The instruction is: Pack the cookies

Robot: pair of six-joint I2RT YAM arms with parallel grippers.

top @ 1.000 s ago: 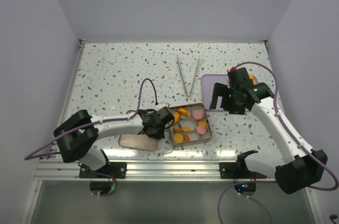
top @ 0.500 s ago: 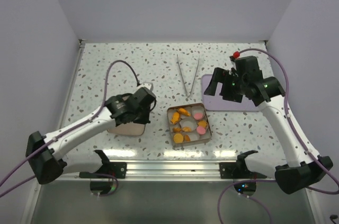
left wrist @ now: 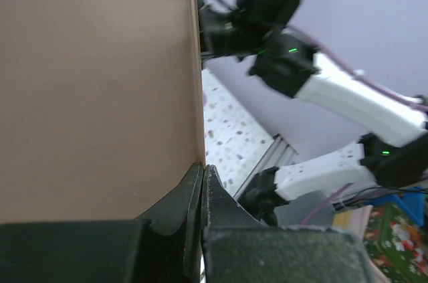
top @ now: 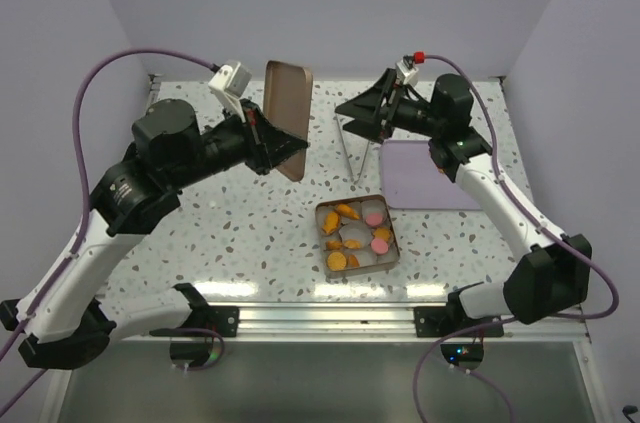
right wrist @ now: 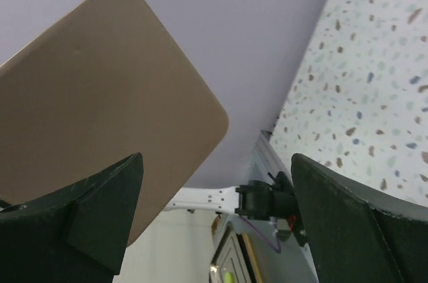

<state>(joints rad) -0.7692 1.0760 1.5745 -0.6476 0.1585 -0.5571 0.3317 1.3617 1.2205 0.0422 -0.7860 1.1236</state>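
Observation:
The cookies (top: 355, 233), orange and pink pieces with white paper cups, lie in an open square tin (top: 395, 241) near the table's front middle. My left gripper (top: 268, 146) is raised high above the table and shut on the edge of a tan tin lid (top: 287, 115), held upright; the lid fills the left half of the left wrist view (left wrist: 93, 82). My right gripper (top: 362, 111) is raised at the back right, open and empty, facing the lid, which shows in its view (right wrist: 100, 102).
Metal tongs (top: 357, 138) lie on the speckled table at the back middle. A lilac mat (top: 425, 178) lies right of the tin. Walls enclose the table on three sides.
My left arm has lifted the lid from the table left of the tin up high and turned it upright. My right arm has risen and swung toward the lid.

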